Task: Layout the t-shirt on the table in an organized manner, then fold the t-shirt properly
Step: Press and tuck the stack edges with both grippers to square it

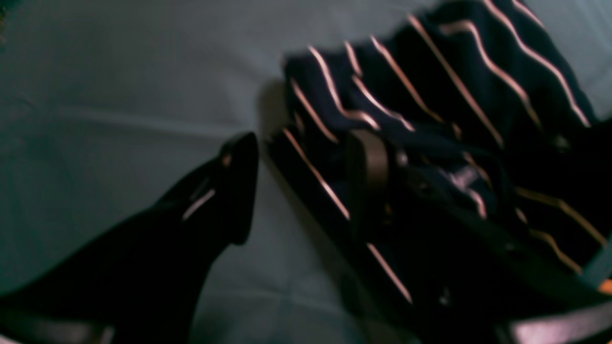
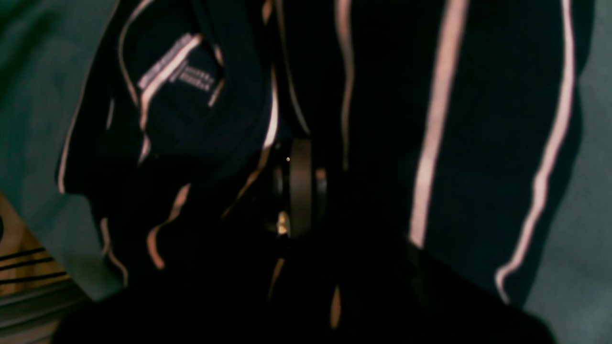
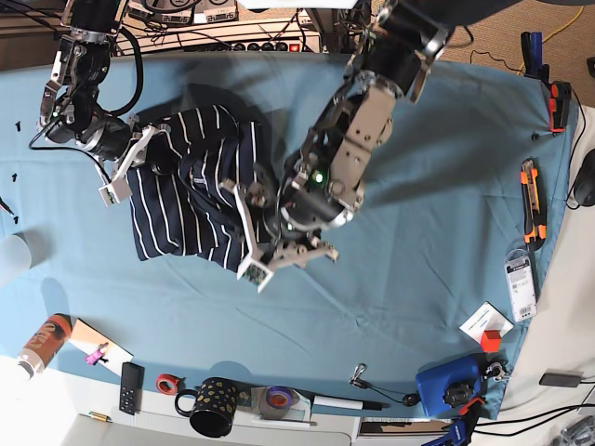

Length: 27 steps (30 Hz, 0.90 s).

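Shirt [image 3: 191, 190] lies bunched between both arms; right claw [image 3: 149, 153] pinches its far edge, left claw [image 3: 279, 243] spread at the near edge.

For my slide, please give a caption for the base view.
Two arms work a bunched striped t-shirt on the teal table: right hand shut on fabric, left hand open at its edge.
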### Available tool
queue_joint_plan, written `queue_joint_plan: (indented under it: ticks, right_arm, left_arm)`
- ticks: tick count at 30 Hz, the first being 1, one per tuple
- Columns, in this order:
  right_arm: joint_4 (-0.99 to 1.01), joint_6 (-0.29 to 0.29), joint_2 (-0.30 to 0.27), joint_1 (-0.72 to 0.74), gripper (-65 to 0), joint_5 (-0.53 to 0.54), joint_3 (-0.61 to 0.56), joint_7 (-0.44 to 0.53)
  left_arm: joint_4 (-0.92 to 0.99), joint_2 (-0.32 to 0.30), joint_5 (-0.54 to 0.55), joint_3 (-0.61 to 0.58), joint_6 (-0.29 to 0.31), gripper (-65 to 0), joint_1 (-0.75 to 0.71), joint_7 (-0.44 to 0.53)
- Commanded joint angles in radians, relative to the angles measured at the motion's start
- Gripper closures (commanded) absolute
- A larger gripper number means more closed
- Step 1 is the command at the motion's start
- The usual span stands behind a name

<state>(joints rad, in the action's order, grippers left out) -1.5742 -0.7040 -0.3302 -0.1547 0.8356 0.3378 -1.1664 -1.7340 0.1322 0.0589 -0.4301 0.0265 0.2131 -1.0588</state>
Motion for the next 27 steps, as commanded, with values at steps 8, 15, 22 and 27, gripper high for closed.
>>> queue_joint_plan:
  ticks: [8,15,22,27]
  right_arm:
    - [-0.204,0.006,-0.016,0.013,0.0,0.127,0.050,-0.051]
    - [-0.177,0.006,-0.016,0.110,0.0,-0.080,0.055,0.071]
    - [0.067,0.006,-0.016,0.190,0.0,-0.182,0.047,0.157]
    - [0.168,0.006,-0.016,0.227,0.0,-0.177,0.048,0.120]
  left_arm:
    - [-0.035,0.022,-0.004,0.001,0.000,-27.9,-0.021,0.017]
    - [-0.084,0.022,-0.122,0.001,0.000,-27.9,-0.026,-0.024]
    - [-0.174,0.017,-0.288,0.002,-0.004,-27.9,-0.098,-0.026]
    - [-0.248,0.017,-0.356,0.002,-0.004,-27.9,-0.179,-0.014]
